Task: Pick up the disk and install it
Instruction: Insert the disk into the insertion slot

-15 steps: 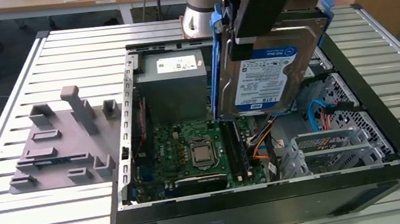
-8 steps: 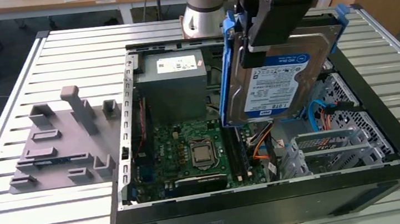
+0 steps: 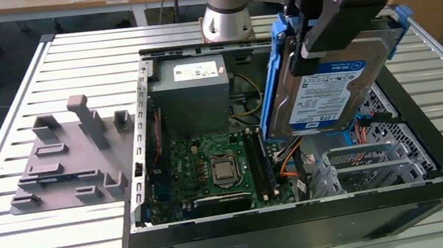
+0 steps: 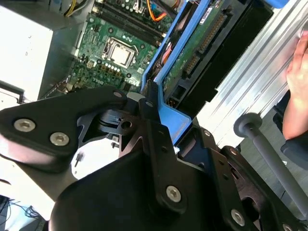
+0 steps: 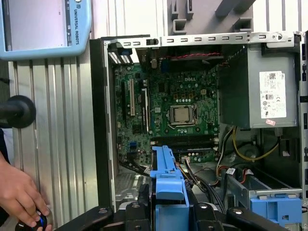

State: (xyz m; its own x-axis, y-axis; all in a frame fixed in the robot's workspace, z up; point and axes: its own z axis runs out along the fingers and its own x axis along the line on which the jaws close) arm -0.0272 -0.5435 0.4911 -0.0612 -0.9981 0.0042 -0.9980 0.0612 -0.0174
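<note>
The disk [image 3: 327, 91], a silver drive with a white-and-blue label in a blue plastic carrier, hangs tilted on edge above the right half of the open computer case [image 3: 299, 230]. My gripper [image 3: 309, 44] is shut on the carrier's upper end. In the second wrist view the black fingers [image 4: 150, 113] clamp the blue carrier [image 4: 168, 118], and the drive is seen nearly edge-on. In the first wrist view the carrier [image 5: 168, 183] points down toward the case floor beside the motherboard [image 5: 178, 110].
A grey power supply [image 3: 193, 87] fills the case's back left. The silver drive cage [image 3: 366, 164] sits below the disk, with a blue latch [image 5: 272, 209]. A grey fixture plate [image 3: 69, 158] lies on the slatted table. A person's hand [image 5: 19, 197] rests at the table's edge.
</note>
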